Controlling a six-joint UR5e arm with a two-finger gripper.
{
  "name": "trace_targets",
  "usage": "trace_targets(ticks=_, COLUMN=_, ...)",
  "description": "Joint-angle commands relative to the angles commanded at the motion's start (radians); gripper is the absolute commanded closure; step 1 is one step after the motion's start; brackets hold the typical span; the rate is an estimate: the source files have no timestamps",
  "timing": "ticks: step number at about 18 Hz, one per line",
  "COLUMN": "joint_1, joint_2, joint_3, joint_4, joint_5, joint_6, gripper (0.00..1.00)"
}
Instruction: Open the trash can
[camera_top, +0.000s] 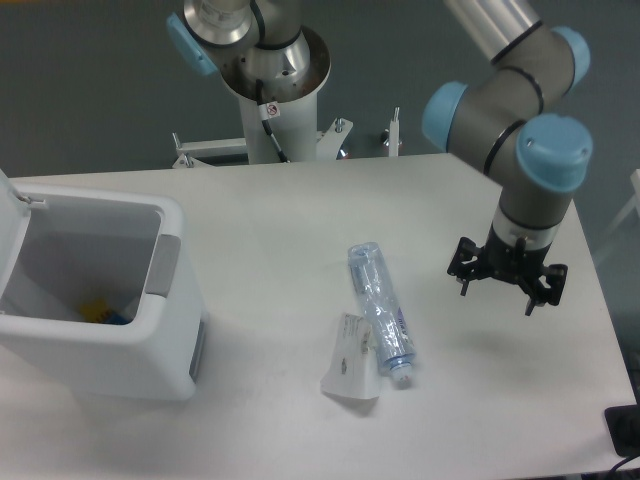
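Observation:
The white boxy trash can (120, 350) stands at the table's left front. Its lid (12, 215) is swung up at the far left, so the inside is open to view. The grey push-button tab (165, 265) sits on the can's right rim. My gripper (497, 297) hangs over the right side of the table, far to the right of the can. It points down with its two black fingers spread apart and nothing between them.
A clear plastic bottle (381, 315) lies on its side mid-table, with a white label sheet (351, 371) beside its cap end. Small yellow and blue items (102, 313) lie at the can's bottom. The robot base (275, 90) stands at the table's back edge.

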Motion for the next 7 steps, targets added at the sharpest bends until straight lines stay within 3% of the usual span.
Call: trace_targets(ticks=7, joint_1=-0.009, joint_2=-0.017, joint_3=0.002, joint_4=-0.002, joint_5=0.023, joint_6=0.083, gripper=0.00)
